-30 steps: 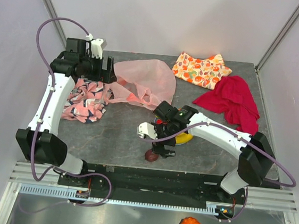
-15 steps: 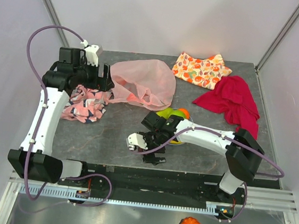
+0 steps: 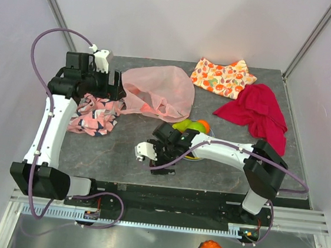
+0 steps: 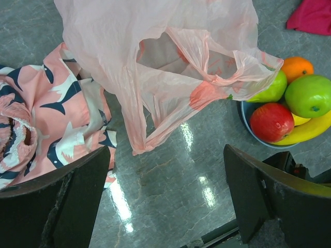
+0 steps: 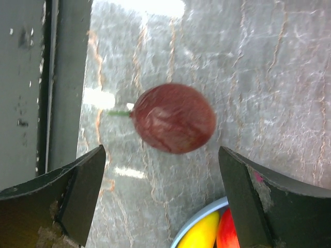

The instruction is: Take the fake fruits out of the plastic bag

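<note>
Top view: your left gripper [image 3: 115,87] hovers with jaws spread at the left edge of the plastic bag [image 3: 160,88], while the right gripper [image 3: 162,162] hangs low near the front of the table [image 3: 124,146].

Left wrist: a bag corner overlaps the pear [image 4: 270,91] on the blue plate [image 4: 245,110], beside the red apple [image 4: 271,122], green apple [image 4: 309,96], orange [image 4: 297,67] and banana [image 4: 311,129] (all outside the bag).

Right wrist: you see jaws standing wide either side of the dark red fruit [image 5: 174,118], which lies on the table clear of both.

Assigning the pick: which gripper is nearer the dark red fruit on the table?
Right. The right gripper hangs open directly above the fruit; the left gripper is across the table, by the pink bag.
</note>
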### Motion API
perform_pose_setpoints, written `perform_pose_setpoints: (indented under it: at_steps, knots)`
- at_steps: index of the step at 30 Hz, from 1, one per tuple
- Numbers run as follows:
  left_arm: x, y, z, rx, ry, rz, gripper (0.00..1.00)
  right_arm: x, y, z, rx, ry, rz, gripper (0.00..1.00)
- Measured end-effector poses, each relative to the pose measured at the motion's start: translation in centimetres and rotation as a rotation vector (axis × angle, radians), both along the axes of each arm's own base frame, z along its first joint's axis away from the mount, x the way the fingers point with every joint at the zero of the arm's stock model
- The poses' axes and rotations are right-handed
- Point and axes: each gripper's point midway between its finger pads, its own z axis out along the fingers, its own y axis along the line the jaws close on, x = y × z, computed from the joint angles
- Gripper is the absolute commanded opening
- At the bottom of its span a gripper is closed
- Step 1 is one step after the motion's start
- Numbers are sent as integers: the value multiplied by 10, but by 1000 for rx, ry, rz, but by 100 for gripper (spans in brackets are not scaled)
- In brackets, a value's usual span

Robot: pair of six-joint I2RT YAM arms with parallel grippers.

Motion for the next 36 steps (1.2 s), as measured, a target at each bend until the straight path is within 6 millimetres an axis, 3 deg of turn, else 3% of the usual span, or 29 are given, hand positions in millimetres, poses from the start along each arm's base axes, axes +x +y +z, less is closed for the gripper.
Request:
perform_pose_setpoints:
  at_steps: [6,10,14,17,20,26,29,36]
  knots:
    - [4,0,-8,-1,25,-1,97,3,15,-5,5,49,-60,97]
    - [4,-1,-9,-3,28,-3,97,0,20,-15,-7,100,-102,91]
    - [5,-1,-10,-5,33,-4,97,3,22,-21,-16,104,-144,74]
    - [7,-1,-12,-5,39,-4,97,8,23,-23,-17,90,-172,51]
    - [8,-1,-13,-7,41,-6,97,13,26,-22,-6,72,-193,44]
    - [13,-4,-10,-19,37,-20,96,15,19,-18,-24,54,-202,41]
    - [17,-5,-10,-23,37,-23,96,18,3,0,-40,17,-197,41]
    - [27,-8,-7,-32,30,-33,96,44,-52,84,26,-191,-247,42]
